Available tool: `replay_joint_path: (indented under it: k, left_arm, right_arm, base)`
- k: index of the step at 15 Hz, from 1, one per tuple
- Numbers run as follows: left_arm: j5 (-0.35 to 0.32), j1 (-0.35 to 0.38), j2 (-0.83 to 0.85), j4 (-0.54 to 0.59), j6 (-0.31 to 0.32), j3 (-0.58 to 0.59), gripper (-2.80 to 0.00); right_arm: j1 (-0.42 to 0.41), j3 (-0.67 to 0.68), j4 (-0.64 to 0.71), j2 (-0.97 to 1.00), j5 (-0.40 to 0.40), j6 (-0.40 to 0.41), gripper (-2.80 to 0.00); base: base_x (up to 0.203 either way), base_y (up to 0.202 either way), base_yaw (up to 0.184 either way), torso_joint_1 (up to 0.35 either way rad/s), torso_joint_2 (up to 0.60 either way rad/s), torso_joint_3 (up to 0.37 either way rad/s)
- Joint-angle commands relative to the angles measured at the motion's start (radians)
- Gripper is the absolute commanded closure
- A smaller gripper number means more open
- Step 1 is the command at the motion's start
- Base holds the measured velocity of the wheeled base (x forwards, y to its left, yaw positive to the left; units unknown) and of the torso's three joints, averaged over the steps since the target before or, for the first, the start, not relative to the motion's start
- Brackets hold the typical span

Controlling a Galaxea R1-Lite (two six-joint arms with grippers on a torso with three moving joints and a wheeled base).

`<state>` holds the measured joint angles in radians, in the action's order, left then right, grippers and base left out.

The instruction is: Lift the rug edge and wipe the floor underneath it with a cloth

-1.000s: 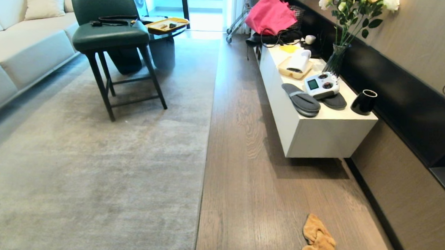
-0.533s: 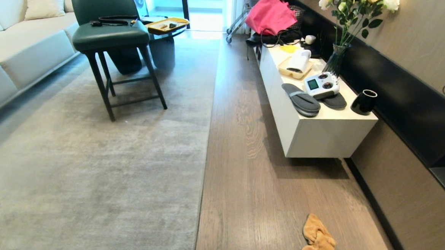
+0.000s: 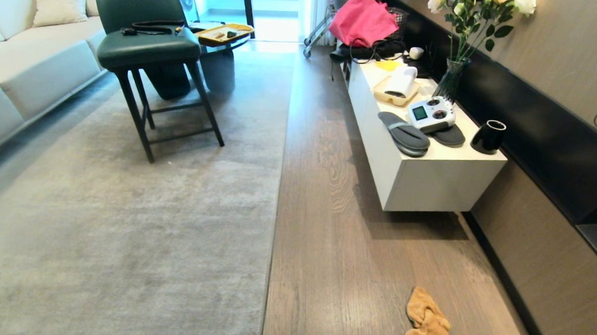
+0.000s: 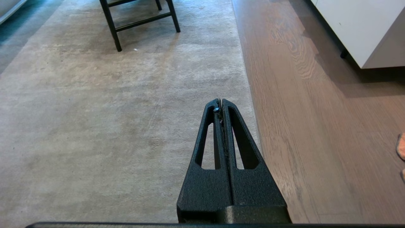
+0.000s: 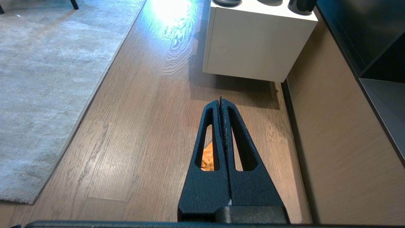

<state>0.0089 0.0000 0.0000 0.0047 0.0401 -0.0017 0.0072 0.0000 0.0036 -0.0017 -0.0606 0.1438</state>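
A large pale grey rug fills the left of the head view, and the rug edge (image 3: 276, 207) runs straight beside the brown wood floor (image 3: 336, 231). The orange cloth (image 3: 425, 327) lies crumpled on the planks near the bottom right. Neither arm shows in the head view. My left gripper (image 4: 221, 102) hangs shut and empty above the rug, close to the rug edge (image 4: 250, 95). My right gripper (image 5: 220, 100) is shut and empty above the floor (image 5: 142, 126), with the cloth (image 5: 207, 158) showing through a slot in one finger, mostly hidden.
A low white cabinet (image 3: 420, 179) stands along the right wall with slippers, a controller, a black cup and a vase on it. A green chair (image 3: 146, 52) stands on the rug's far part, a sofa (image 3: 23, 66) at the left, and a pink bag (image 3: 362, 17) at the back.
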Motion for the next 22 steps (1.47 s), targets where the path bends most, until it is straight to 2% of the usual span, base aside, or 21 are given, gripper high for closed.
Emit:
replay_joint_path:
  k: [1,8,22]
  left_arm:
    - [0.000,0.000,0.000,0.000,0.000,0.000,0.00]
    - [0.000,0.000,0.000,0.000,0.000,0.000,0.00]
    - [-0.001,0.000,0.000,0.000,0.000,0.000,0.00]
  right_arm:
    - [0.000,0.000,-0.001,0.002,-0.001,0.000,0.00]
    - [0.000,0.000,-0.001,0.002,0.001,0.002,0.00]
    - [0.000,0.000,-0.001,0.002,-0.001,-0.001,0.00]
  base:
    - [0.000,0.000,0.000,0.000,0.00,0.000]
    - [0.000,0.000,0.000,-0.003,-0.02,-0.020]
    - [0.000,0.000,0.000,0.012,-0.41,-0.396]
